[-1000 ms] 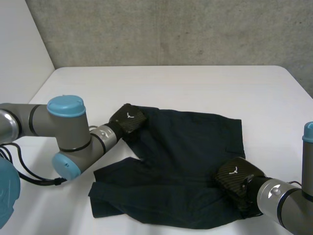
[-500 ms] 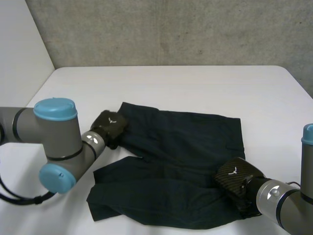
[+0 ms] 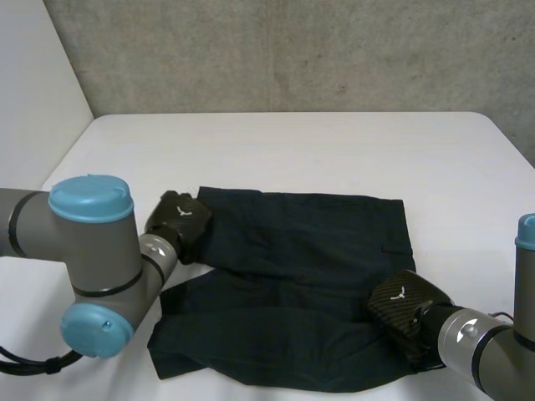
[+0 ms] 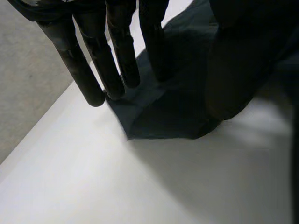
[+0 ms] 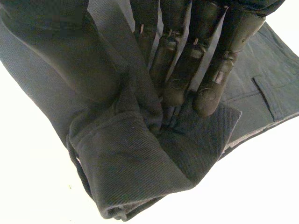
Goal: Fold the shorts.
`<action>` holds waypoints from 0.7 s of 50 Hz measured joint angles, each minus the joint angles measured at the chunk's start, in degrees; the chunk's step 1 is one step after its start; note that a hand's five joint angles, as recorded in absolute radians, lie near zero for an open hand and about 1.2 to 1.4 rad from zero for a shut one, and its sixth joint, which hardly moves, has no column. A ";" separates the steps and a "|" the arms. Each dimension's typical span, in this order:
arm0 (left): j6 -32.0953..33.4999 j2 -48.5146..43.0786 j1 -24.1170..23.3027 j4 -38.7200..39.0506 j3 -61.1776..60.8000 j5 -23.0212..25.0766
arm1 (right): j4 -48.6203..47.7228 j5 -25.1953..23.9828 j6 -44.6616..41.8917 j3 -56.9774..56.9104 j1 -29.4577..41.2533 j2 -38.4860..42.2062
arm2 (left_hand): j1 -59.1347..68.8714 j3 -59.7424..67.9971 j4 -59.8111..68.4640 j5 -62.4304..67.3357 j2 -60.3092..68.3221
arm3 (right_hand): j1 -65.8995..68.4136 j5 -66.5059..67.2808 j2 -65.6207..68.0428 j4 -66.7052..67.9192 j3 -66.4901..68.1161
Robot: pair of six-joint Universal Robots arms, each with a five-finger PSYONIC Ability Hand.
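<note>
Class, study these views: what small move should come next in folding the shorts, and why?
Probably keep pulling the shorts' corner toward the front left with the left robot hand. It already holds that corner, while the right robot hand already pinches bunched cloth.

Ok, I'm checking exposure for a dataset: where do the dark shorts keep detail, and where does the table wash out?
Head view: the shorts are a flat dark mass, folds faint. Right wrist view: weave and a pocket seam show, but the table washes out white. Left wrist view: cloth dim, little detail.
</note>
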 measured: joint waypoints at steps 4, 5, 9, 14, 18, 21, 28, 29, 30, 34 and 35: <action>-0.03 -0.45 -0.79 -0.30 -0.27 1.89 | -0.03 0.00 0.00 0.07 -0.02 0.00 | -0.73 -0.74 -0.76 -0.78 -0.66 | 0.00 0.00 -0.01 0.00 0.00; -0.03 -0.45 -0.79 -0.30 -0.27 1.89 | -0.03 0.00 0.00 0.07 -0.02 0.00 | -0.73 -0.74 -0.76 -0.78 -0.66 | 0.00 0.00 -0.01 0.00 0.00; -0.03 -0.98 -0.83 -0.45 -0.21 3.05 | -0.15 -0.02 0.00 0.18 0.01 0.00 | 6.73 6.13 5.85 5.80 6.40 | 0.00 0.00 0.00 0.00 0.00; -0.02 -1.28 -0.24 -0.49 -0.14 2.94 | -0.59 -0.02 0.00 0.30 0.03 0.00 | 26.22 27.27 27.88 27.15 27.91 | 0.00 0.00 0.00 0.00 0.00; -0.02 -0.70 0.54 -0.52 -0.79 2.04 | -0.81 -0.01 0.00 0.33 0.00 0.00 | 26.22 29.47 30.12 27.82 29.91 | 0.00 0.00 0.00 0.00 0.00; -0.05 1.07 1.00 -0.52 -2.48 0.73 | -0.86 0.00 0.00 0.33 -0.01 0.00 | 26.22 29.55 30.29 27.82 29.92 | 0.00 0.00 0.00 0.00 0.00; -0.10 5.94 1.29 -0.44 -8.32 -0.97 | -0.85 0.00 0.00 0.34 0.04 0.00 | 26.18 29.56 30.32 27.82 29.92 | 0.00 0.00 0.00 0.00 0.00; -0.10 6.26 1.29 -0.42 -8.82 -1.01 | -0.84 0.00 0.00 0.35 0.05 0.00 | 26.22 29.56 30.32 27.82 29.92 | 0.00 0.00 0.00 0.00 0.00; -0.10 6.89 1.29 -0.41 -9.95 -1.08 | -0.85 0.01 0.00 0.38 0.07 0.00 | 26.00 28.84 29.37 27.55 28.98 | 0.00 0.00 0.00 0.00 0.00; -0.09 8.20 1.27 -0.37 -12.58 -1.14 | -0.88 0.06 0.00 0.51 0.11 0.00 | 11.29 13.03 13.10 13.52 13.16 | 0.00 0.00 0.00 0.00 0.00; -0.09 8.49 1.28 -0.36 -12.88 -1.15 | -0.89 0.06 0.00 0.54 0.12 -0.01 | 2.96 5.60 5.54 5.89 5.70 | 0.00 0.00 0.00 0.00 0.00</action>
